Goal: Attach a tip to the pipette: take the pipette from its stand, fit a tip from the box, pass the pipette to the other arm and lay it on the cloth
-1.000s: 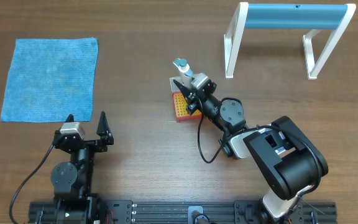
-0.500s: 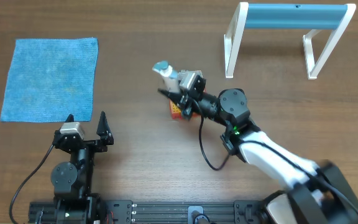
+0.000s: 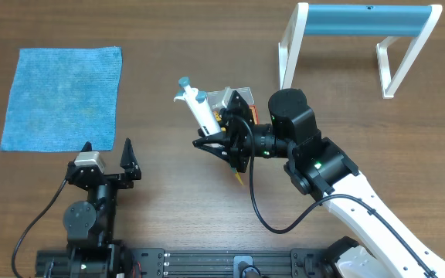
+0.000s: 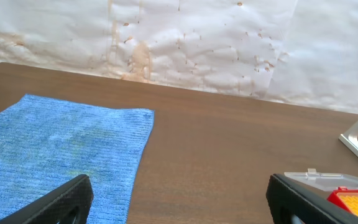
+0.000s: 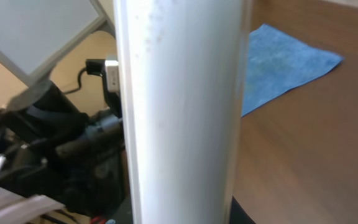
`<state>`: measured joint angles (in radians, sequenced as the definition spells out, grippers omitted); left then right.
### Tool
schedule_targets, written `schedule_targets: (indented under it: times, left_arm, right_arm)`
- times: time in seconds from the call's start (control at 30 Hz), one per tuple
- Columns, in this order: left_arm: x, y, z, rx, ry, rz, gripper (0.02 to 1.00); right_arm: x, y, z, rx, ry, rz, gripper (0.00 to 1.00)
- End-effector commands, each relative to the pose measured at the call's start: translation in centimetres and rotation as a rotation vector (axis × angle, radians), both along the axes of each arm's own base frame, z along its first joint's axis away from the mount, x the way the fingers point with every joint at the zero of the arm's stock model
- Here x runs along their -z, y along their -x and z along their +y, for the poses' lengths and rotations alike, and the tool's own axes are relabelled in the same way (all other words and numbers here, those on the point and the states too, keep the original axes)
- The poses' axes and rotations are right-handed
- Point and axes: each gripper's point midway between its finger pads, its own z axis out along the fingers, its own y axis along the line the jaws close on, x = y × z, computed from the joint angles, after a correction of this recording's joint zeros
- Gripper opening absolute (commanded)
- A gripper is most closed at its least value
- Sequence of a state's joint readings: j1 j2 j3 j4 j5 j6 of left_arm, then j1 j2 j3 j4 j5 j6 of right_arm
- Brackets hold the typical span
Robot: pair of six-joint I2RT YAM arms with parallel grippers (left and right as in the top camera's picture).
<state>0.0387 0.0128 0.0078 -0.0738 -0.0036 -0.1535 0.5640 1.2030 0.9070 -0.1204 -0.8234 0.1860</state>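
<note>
My right gripper is shut on the pipette, a white barrel with a blue top, held tilted above the middle of the table. A thin yellow tip shows at its lower end. The white barrel stands close in the right wrist view. The tip box, red with yellow tips and a clear lid, sits behind the right gripper; its lid peeks out in the top view. The blue cloth lies flat at the far left. My left gripper rests open near its base, just in front of the cloth.
The white stand with a blue top bar is at the back right. Bare wooden table lies between the cloth and the right gripper. The left arm and the cloth appear beyond the pipette in the right wrist view.
The right arm has lifted the pipette off the tip box and swung it left and toward the front, tilting it over. The left arm has stayed still.
</note>
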Motion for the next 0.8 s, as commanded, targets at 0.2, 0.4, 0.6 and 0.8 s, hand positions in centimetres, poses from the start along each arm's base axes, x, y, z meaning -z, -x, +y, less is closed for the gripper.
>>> schedule_targets:
  times: [0.2, 0.4, 0.6, 0.8]
  left_arm:
    - [0.1, 0.0, 0.1, -0.004, -0.010, 0.002, 0.906]
    - [-0.8, 0.9, -6.4, 0.336, 0.569, 0.049, 0.906]
    - [-0.9, 1.8, -8.5, 0.346, 1.361, 0.257, 0.904]
    - [-5.4, 3.0, -10.4, 0.580, 1.289, 0.187, 0.855]
  right_arm:
    - [-2.4, 0.5, 0.5, 0.008, -0.088, 0.152, 0.073]
    - [-4.3, 0.0, 0.7, 0.011, -0.152, 0.098, 0.075]
    - [-4.9, -0.1, 0.8, 0.026, -0.180, 0.157, 0.075]
    - [-3.0, 0.6, 0.6, 0.019, -0.125, 0.261, 0.075]
